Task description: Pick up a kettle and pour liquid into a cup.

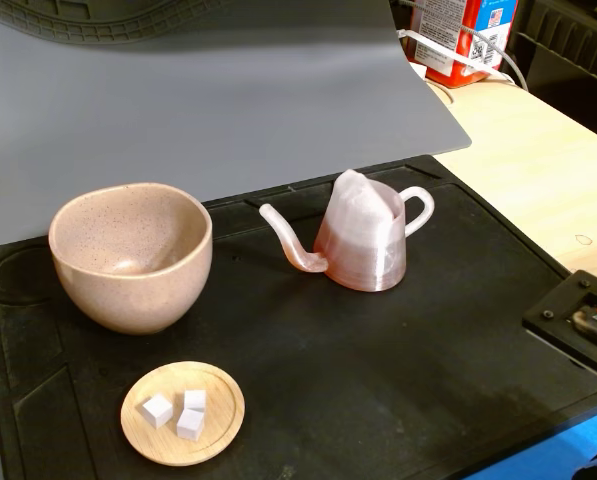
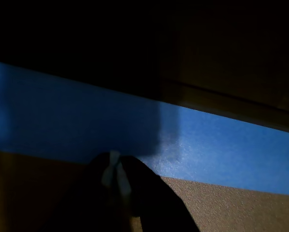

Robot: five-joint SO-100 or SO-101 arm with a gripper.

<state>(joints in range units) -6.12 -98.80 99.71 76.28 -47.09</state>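
In the fixed view the kettle [image 1: 361, 238] stands upright on the black mat [image 1: 378, 380], right of centre. Its spout points left toward the cup [image 1: 130, 254] and its loop handle points right. Its lower body looks darker red, but I cannot make out the liquid clearly. The cup stands at the mat's left and looks empty. The gripper is out of the fixed view. In the wrist view the gripper [image 2: 115, 173] shows as two dark fingers pressed together at the bottom edge, holding nothing. It is over a blue strip and a brown surface, with no task thing in view.
A round wooden dish [image 1: 183, 413] with three white cubes lies in front of the cup. A grey sheet [image 1: 198, 90] covers the back. A red-and-white carton [image 1: 465, 35] stands at the back right on the wooden table. A black mount [image 1: 578, 325] sits at the right edge.
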